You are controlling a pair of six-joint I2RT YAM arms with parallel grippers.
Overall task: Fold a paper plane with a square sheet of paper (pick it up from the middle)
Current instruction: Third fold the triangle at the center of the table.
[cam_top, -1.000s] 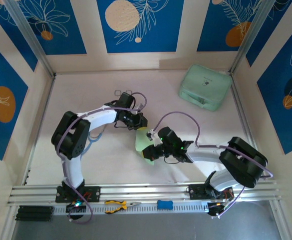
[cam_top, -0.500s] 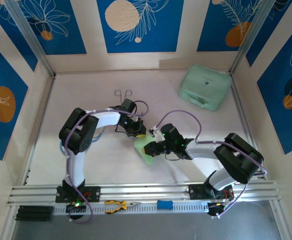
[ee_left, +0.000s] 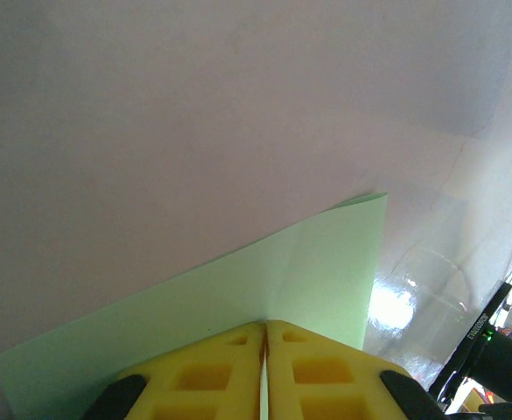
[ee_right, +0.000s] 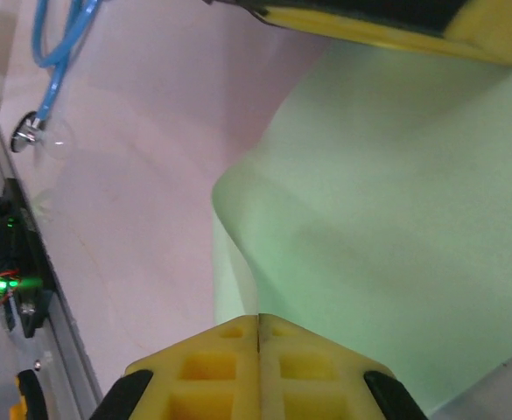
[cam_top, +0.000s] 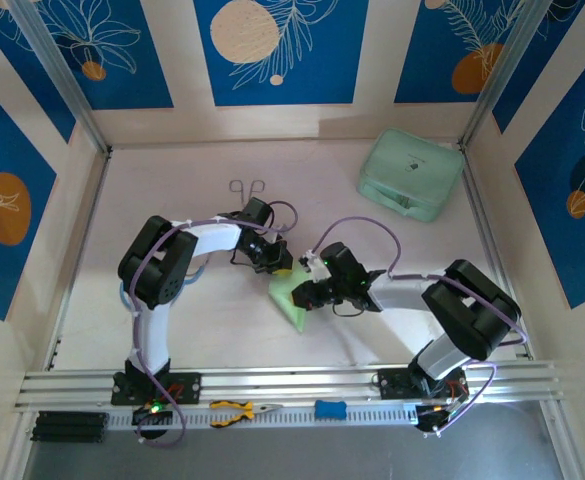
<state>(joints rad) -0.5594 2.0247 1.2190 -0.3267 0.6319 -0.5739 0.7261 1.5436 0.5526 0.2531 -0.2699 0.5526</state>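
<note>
The table (cam_top: pixel 172 170) carried the mint-green case (cam_top: pixel 411 174) at its far right. Both arms reached inward to a spot well apart from that case, nearer the bases and to its left. There lay the square sheet of paper (cam_top: pixel 290 296), partly folded, its long edge running diagonally away from the case. The left gripper (cam_top: pixel 277 262) sat on the sheet's corner closest to the case's far side. Its yellow pads were pressed together, apparently bearing down on flat paper (ee_left: pixel 264 289) rather than pinching it. The right gripper (cam_top: pixel 307 295) stood on the case side of the sheet, jaws closed where a curled flap (ee_right: pixel 238 227) ran into them (it seemed gripped). That arm looked better placed to carry the flap over, away from the case.
</note>
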